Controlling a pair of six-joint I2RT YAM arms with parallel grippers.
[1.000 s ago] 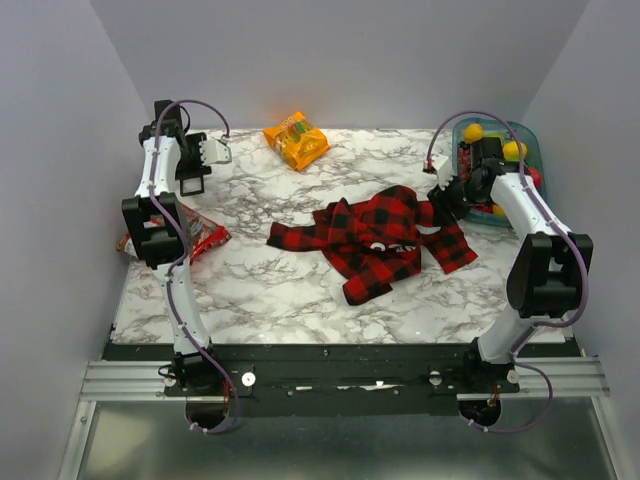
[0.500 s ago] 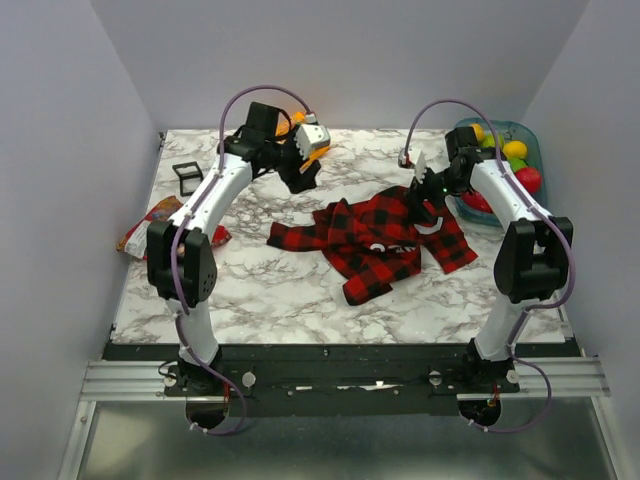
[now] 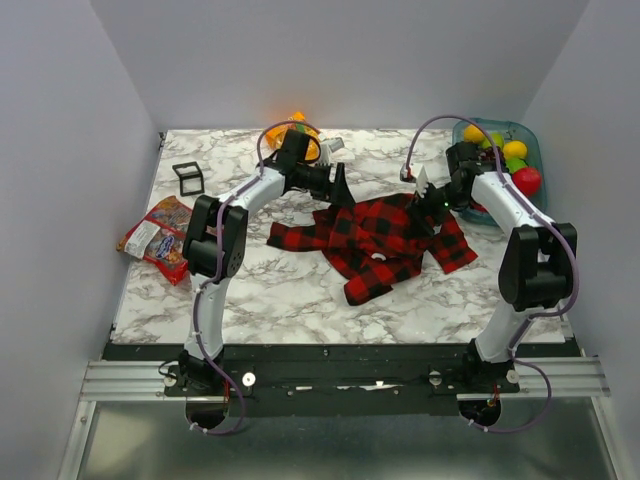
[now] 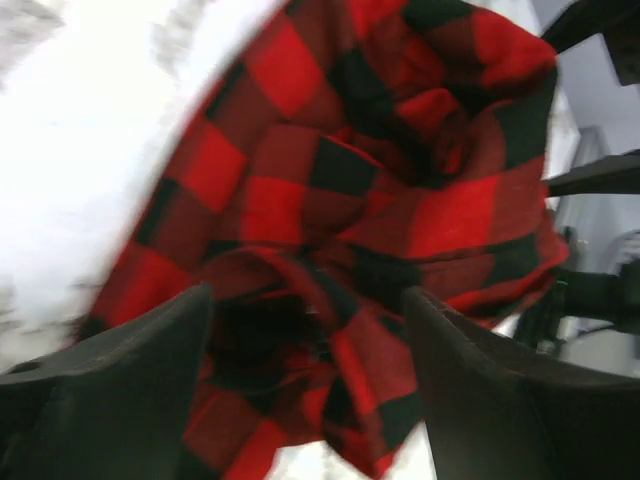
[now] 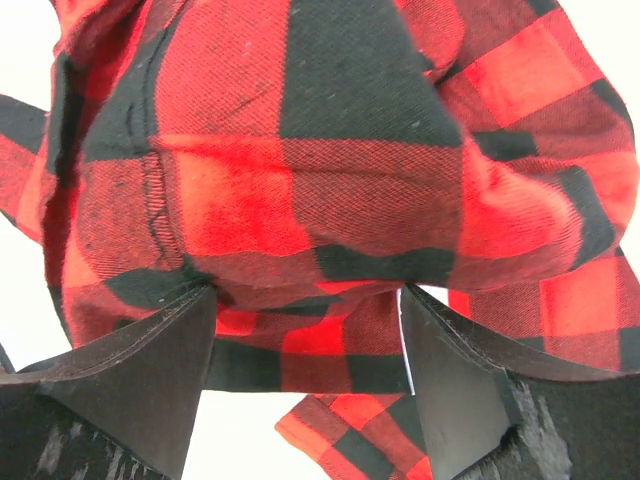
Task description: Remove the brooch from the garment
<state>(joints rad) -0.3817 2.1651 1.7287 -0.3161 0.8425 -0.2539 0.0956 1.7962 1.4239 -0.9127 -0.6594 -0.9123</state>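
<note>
The red-and-black plaid garment (image 3: 385, 238) lies crumpled in the middle of the marble table (image 3: 260, 290). A small white mark (image 3: 378, 258) shows on it; I cannot make out a brooch in any view. My left gripper (image 3: 338, 186) is open at the garment's back edge, left of its middle. In the blurred left wrist view, plaid folds (image 4: 330, 210) lie between its spread fingers (image 4: 110, 380). My right gripper (image 3: 428, 196) is open over the garment's right part. In the right wrist view, the fabric (image 5: 330, 170) bulges just beyond its spread fingers (image 5: 470, 380).
An orange snack bag (image 3: 288, 130) lies behind the left arm. A teal bin (image 3: 534, 150) of fruit stands at the back right. A small black square frame (image 3: 187, 177) and a red snack packet (image 3: 158, 236) lie at the left.
My left arm has swung from the back left across to the garment's back edge, left of its middle. My right gripper has shifted a little over the garment's right part.
</note>
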